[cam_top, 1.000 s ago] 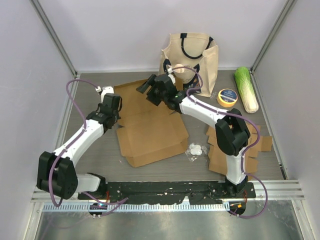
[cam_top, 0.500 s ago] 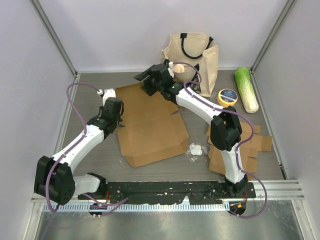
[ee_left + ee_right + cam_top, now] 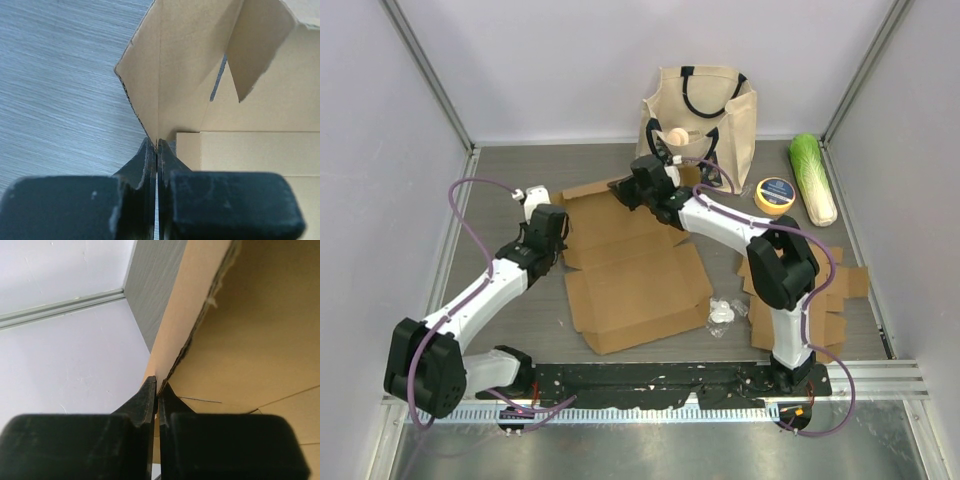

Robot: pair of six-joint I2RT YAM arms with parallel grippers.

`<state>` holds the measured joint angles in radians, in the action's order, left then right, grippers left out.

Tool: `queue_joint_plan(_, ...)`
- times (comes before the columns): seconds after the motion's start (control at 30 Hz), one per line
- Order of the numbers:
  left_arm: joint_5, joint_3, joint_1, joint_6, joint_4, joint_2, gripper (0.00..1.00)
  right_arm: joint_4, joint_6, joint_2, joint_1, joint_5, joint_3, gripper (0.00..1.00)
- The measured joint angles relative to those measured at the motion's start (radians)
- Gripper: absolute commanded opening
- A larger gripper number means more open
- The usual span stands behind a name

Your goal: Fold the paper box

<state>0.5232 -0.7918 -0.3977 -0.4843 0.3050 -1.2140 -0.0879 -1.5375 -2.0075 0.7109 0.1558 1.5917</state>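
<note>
- Fingers [image 3: 147,162] of the left gripper [image 3: 157,146] are pressed together on a thin cardboard flap; in its wrist view the flap stands upright on edge, straight ahead of the tips.
- Fingers [image 3: 148,395] of the right gripper [image 3: 156,383] are likewise pinched narrow on a cardboard edge, which runs up and away from the tips.
- Both flaps belong to the box [image 3: 630,275], a mostly flat sheet lying in the middle of the tabletop [image 3: 545,330], between the 2 arms.
- Seen from above, the sheet's long axis runs from the far edge of the tabletop toward the near edge, skewed a little to the right.
- The left gripper holds the sheet's left side near its far corner; the right gripper reaches across to the far edge, close to the tote bag [image 3: 700,100].
- The rest of the sheet lies to the right of the left fingers and on the near side of the right fingers.
- My reading: each flap has to swing inward toward the sheet's middle, about its own crease, so the 2 pulls meet at the far left corner.
</note>
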Motion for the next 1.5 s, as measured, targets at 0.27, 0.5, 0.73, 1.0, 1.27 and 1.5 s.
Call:
queue_joint_plan(0.27, 0.000, 0.076, -0.015, -0.111, -0.045, 0.072, 0.00, 0.133, -0.043, 0.103, 0.023, 0.042, -0.161, 0.05)
queue_joint_plan(0.5, 0.037, 0.076, -0.016, -0.124, -0.095, 0.093, 0.00, 0.248, -0.045, 0.101, 0.029, 0.042, -0.161, 0.01)
queue_joint_plan(0.73, 0.095, 0.047, -0.012, -0.085, -0.164, 0.053, 0.00, 0.441, -0.063, 0.096, 0.034, 0.065, -0.216, 0.01)
queue_joint_plan(1.0, 0.075, 0.022, -0.002, -0.082, -0.203, -0.021, 0.00, 0.815, -0.053, 0.096, 0.034, 0.098, -0.448, 0.01)
queue_joint_plan(1.27, -0.026, 0.088, -0.001, -0.089, -0.259, -0.006, 0.00, 1.083, -0.011, 0.096, 0.034, 0.115, -0.630, 0.01)
queue_joint_plan(1.5, -0.105, 0.125, 0.000, -0.093, -0.262, 0.056, 0.00, 1.240, 0.030, 0.096, 0.031, 0.101, -0.714, 0.01)
